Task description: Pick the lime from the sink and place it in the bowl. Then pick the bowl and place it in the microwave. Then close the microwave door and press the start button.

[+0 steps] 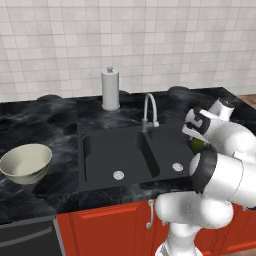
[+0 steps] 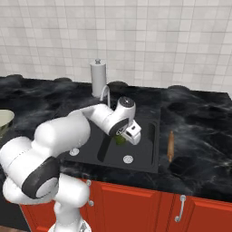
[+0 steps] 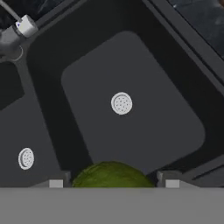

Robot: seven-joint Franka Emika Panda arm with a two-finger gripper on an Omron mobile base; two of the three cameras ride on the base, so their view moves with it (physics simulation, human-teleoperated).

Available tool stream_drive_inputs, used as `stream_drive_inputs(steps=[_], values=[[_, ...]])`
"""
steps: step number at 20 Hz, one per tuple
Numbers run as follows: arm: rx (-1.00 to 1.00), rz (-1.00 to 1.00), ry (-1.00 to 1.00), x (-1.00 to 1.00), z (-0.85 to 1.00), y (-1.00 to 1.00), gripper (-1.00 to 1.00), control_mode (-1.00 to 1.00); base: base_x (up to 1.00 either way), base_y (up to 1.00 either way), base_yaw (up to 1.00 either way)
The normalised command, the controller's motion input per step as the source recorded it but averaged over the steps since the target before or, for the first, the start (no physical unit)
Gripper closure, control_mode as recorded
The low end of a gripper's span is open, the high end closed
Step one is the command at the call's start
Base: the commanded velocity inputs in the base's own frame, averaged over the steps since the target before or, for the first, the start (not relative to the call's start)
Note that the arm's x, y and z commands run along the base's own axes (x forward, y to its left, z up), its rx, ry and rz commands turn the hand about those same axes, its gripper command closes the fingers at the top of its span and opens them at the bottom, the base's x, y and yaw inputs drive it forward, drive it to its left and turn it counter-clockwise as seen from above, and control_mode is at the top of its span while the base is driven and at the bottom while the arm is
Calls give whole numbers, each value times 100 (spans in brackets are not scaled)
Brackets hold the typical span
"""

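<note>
The dark-green lime (image 3: 111,175) sits between my fingertips, and my gripper (image 3: 111,184) is shut on it. In the base views the lime (image 1: 198,145) (image 2: 120,139) hangs with the gripper (image 2: 122,137) above the right basin of the black sink (image 1: 125,155) (image 2: 141,152), clear of the basin floor (image 3: 144,131). The pale cream-green bowl (image 1: 25,162) stands upright on the dark counter, far left of the sink; just its rim (image 2: 3,118) shows at the left edge of the right base view. The microwave and its door are out of view.
A curved chrome faucet (image 1: 149,107) rises behind the basin divider. A white paper-towel holder (image 1: 110,89) (image 2: 97,78) stands at the back. A wooden rolling pin (image 2: 171,146) lies on the counter right of the sink. Red cabinet doors (image 2: 136,204) run below.
</note>
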Motion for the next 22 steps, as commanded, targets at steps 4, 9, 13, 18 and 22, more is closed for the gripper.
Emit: stream_drive_inputs(steps=[4, 9, 13, 18, 22], values=[[-22, 29, -19, -95, 57, 100, 100, -100, 0, 0, 0], [-22, 21, -11, -78, 61, 100, 100, -100, 0, 0, 0], [-22, 20, -7, -57, 65, 100, 100, -100, 0, 0, 0], [-17, 21, -4, -36, 56, 100, 100, -100, 0, 0, 0], [-13, 22, 0, -11, 45, 100, 100, -100, 0, 0, 0]])
